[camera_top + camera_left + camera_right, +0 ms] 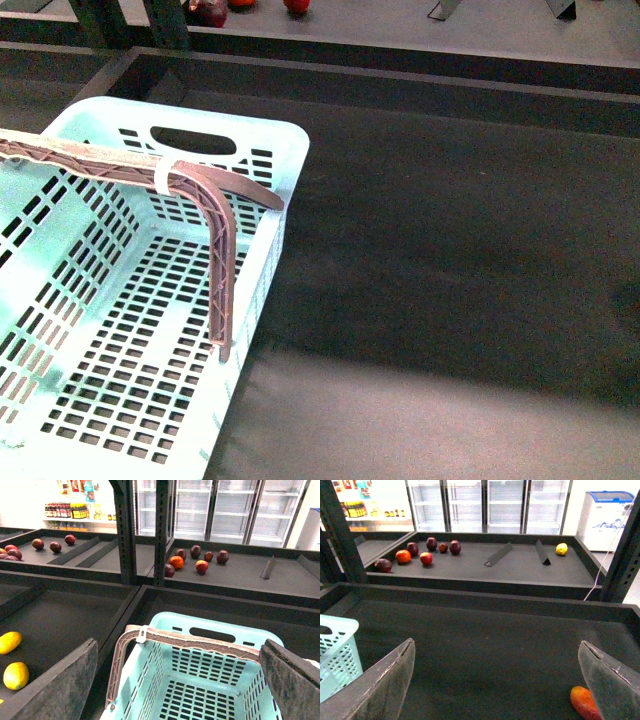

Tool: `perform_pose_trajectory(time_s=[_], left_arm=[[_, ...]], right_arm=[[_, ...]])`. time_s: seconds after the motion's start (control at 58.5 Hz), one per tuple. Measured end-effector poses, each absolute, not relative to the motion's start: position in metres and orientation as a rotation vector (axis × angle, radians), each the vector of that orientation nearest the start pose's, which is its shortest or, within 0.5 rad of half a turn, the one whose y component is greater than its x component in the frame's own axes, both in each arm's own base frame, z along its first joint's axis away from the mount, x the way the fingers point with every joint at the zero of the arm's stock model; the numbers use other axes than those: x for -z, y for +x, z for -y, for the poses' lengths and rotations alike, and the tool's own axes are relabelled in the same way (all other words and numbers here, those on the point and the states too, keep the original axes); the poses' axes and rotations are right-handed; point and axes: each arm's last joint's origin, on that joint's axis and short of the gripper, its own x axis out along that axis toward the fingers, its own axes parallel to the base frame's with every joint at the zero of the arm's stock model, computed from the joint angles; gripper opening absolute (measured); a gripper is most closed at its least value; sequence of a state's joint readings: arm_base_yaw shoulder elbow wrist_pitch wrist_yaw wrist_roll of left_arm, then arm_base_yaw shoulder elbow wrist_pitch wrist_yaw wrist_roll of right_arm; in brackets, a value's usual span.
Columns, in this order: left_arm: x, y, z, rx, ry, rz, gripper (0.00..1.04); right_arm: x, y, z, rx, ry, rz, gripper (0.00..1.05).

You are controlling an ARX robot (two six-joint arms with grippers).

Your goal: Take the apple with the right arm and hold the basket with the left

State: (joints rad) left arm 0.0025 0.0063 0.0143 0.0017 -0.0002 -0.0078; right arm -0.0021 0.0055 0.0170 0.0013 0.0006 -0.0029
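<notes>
The pale mint-blue basket [150, 330] stands empty at the left of the dark shelf floor, its brownish-mauve handle [215, 215] with a white band raised over it. In the left wrist view my left gripper [175, 690] is open above the basket [200, 690], a finger on either side and touching nothing. In the right wrist view my right gripper [495, 685] is open and empty over the bare shelf floor. A red fruit with orange blotches, apparently the apple [583, 703], lies beside one finger [612, 680], which partly hides it. A basket corner [337, 655] shows there too. Neither gripper shows in the front view.
The shelf behind holds dark maroon fruits [431, 543] and small red-orange fruits [403, 556], a yellow fruit [561, 549] and slanted dividers [498, 554]. Two yellow lemons [15, 675] lie in the bin left of the basket. Dark shelf posts [125, 530] stand behind the basket.
</notes>
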Motion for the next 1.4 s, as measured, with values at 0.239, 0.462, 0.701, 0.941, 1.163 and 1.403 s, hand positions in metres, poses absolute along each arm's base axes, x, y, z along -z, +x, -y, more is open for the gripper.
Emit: perform_pose_trajectory(time_s=[0.239, 0.462, 0.701, 0.941, 1.163, 1.403], left_arm=[[-0.168, 0.097, 0.0, -0.003, -0.008, 0.01, 0.98], [-0.168, 0.097, 0.0, -0.003, -0.008, 0.01, 0.98], [-0.167, 0.097, 0.0, 0.016, -0.033, -0.027, 0.98], [-0.183, 0.111, 0.01, 0.073, -0.519, -0.366, 0.98], [-0.196, 0.159, 0.005, 0.068, -0.855, -0.454, 0.98], [-0.18, 0.217, 0.006, 0.013, -1.088, -0.579, 0.98]], right_arm=[[-0.169, 0.097, 0.0, 0.003, -0.003, 0.013, 0.96], [-0.169, 0.097, 0.0, 0.003, -0.003, 0.013, 0.96], [-0.169, 0.097, 0.0, 0.003, -0.003, 0.013, 0.96], [-0.169, 0.097, 0.0, 0.002, -0.003, 0.013, 0.96], [-0.169, 0.097, 0.0, 0.002, -0.003, 0.013, 0.96], [-0.169, 0.097, 0.0, 0.002, -0.003, 0.013, 0.96]])
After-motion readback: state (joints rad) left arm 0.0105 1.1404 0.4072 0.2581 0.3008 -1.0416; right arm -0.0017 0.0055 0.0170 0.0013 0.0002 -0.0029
